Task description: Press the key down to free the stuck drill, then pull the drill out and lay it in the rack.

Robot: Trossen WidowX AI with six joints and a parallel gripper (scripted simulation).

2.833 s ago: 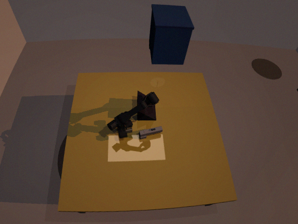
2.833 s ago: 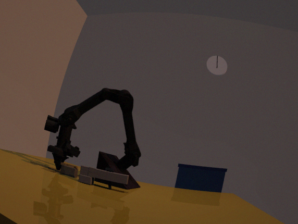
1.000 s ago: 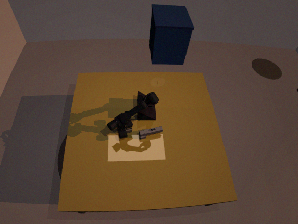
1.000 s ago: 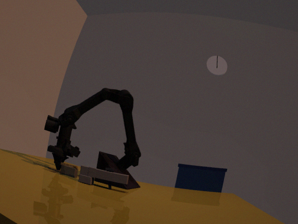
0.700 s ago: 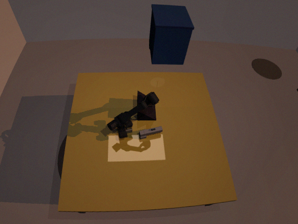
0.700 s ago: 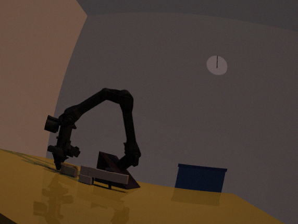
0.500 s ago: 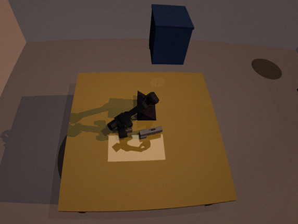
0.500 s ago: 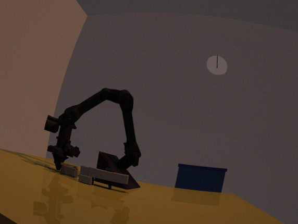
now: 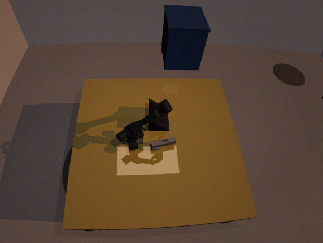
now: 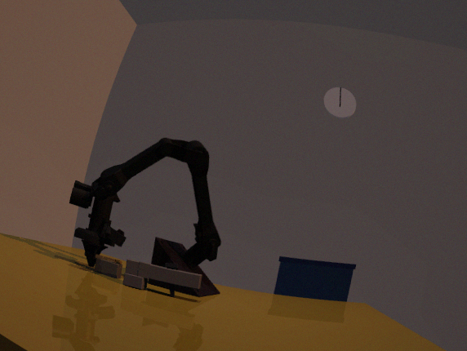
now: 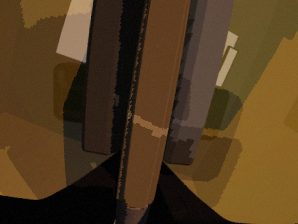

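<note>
My gripper (image 10: pixel 91 264) (image 11: pixel 137 157) is low over the table, shut on the drill. The drill (image 11: pixel 157 80) is a long brown bar that runs up the wrist view from between the dark fingers. It lies lengthwise between the dark left wall and grey right wall of the rack (image 11: pixel 205 75) (image 9: pixel 140 142) (image 10: pixel 108 267); how deep it sits is unclear. A long grey housing (image 9: pixel 170 141) (image 10: pixel 175 275) stands beside the rack, with a small dark part on top that may be the key (image 9: pixel 165 140). Drill and fingertips are hidden in the top view.
A dark wedge-shaped block (image 9: pixel 159 124) (image 10: pixel 208 284) stands at the arm's base, behind the grey housing. A bright patch of light (image 9: pixel 147 169) falls on the yellow table (image 9: pixel 158 200) in front of the rack and housing. A blue box (image 9: pixel 184 48) (image 10: pixel 313 282) is beyond the table's far edge.
</note>
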